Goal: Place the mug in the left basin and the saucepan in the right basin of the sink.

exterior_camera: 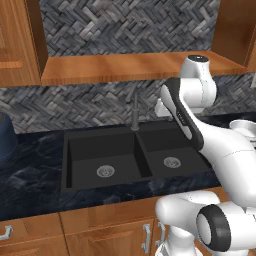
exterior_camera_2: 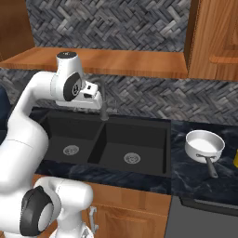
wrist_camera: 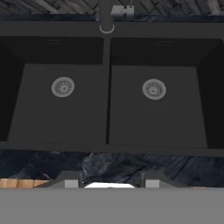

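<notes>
Dark marbled worktop (exterior_camera_2: 200, 181) runs under a herringbone grey backsplash (exterior_camera_2: 116, 21) and a wooden shelf (exterior_camera: 130, 67).

Matte black sink (exterior_camera: 66, 165) set into it, divider down the middle. Left basin (exterior_camera: 100, 157) and right basin (exterior_camera: 167, 150) each show a round steel drain on a bare floor; slim grey faucet (exterior_camera: 135, 112) stands behind the divider.

My tool (wrist_camera: 109, 181) hangs above the sink's front edge, looking down over both basins. Its two dark tips stand apart with nothing between them, a moderate gap.

Saucepan (exterior_camera_2: 204, 144) sits upright on the worktop right of the sink, well apart from my tool, pale inside up, long handle pointing toward the worktop's front edge.

Sliver of yellow at the right edge of the right base view, just beyond the saucepan: the mug (exterior_camera_2: 236, 160), mostly cut off.

Blue toaster (exterior_camera: 6, 137) at far left on the worktop.
</notes>
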